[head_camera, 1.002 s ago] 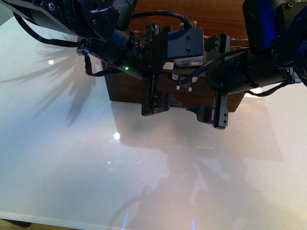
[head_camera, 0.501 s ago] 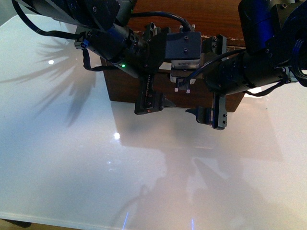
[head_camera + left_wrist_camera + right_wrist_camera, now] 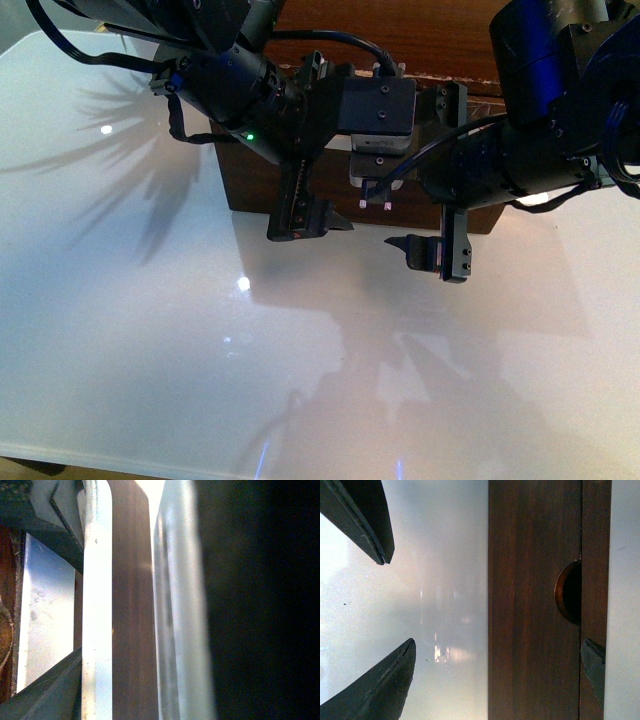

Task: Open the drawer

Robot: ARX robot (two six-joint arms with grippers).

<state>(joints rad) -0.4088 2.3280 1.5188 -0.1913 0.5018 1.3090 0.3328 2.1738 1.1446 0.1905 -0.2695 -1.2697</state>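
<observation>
Front view: the drawer [image 3: 255,185] sits at twelve o'clock on the white table [image 3: 150,330], arms crowding its front, inside hidden. Left wrist: left hand [image 3: 80,600] spread, a white strip close to the camera crossing both fingers [image 3: 45,695]. Right wrist: right hand [image 3: 397,602] spread wide over bare table, near the drawer's half-round notch [image 3: 568,592].
</observation>
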